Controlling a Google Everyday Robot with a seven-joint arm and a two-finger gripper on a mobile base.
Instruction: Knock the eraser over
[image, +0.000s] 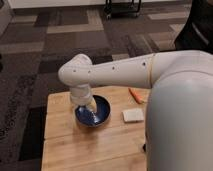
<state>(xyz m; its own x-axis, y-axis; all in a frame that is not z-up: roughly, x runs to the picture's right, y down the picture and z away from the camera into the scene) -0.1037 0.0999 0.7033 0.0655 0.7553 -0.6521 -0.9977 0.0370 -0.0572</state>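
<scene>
The eraser does not show plainly. A small dark bit (144, 147) peeks out at the edge of my white arm on the table's right side, and I cannot tell what it is. My gripper (88, 106) hangs from the bent wrist, pointing down into the blue bowl (101, 114) at the middle of the wooden table (65, 145). The wrist housing covers most of the gripper.
A flat white rectangular pad (133, 115) lies right of the bowl. An orange carrot-like piece (135, 94) lies behind it by the arm. My big white arm (175, 115) covers the table's right side. Patterned carpet surrounds the table.
</scene>
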